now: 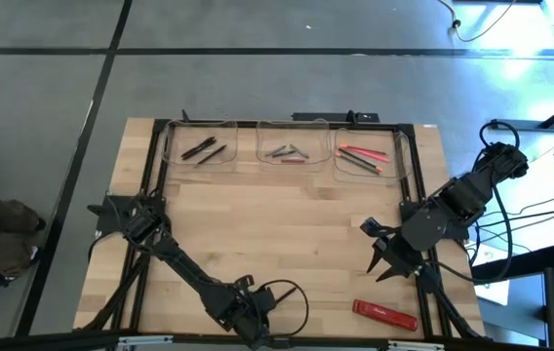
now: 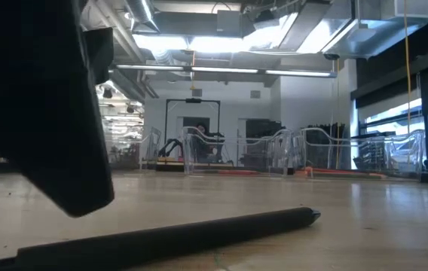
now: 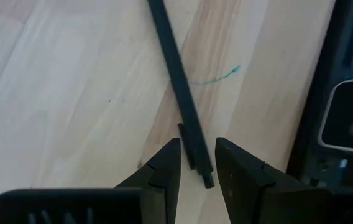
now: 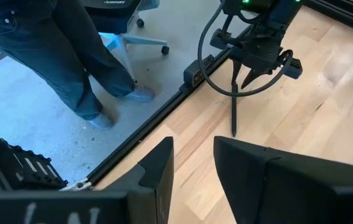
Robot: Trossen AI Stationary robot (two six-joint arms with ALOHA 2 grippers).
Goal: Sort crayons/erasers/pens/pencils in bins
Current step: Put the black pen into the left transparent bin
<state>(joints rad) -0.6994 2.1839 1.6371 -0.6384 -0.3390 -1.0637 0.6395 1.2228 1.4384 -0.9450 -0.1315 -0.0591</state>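
On the far left of the back row stands the clear plastic bin [image 1: 184, 135] that already holds black pens, so this is where I want to deliver. Nearer to me, at the front edge of the wooden worktop [image 1: 287, 224], the left gripper [image 3: 195, 168] hangs low over a thin black pen [image 3: 176, 81] lying flat on the wood. Its jaws are apart, one on each side of the pen's end, and not clamped.

I judge the step is the grasp. The jaws sit close to the pen's tip, so I would shift a little along the shaft toward its middle before I close. Otherwise the pen may swing or slip out when lifted. I would also go fully down to the wood, because the pen is very slim.

Farther right, the right gripper [image 1: 384, 255] waits above the worktop with jaws apart and empty.
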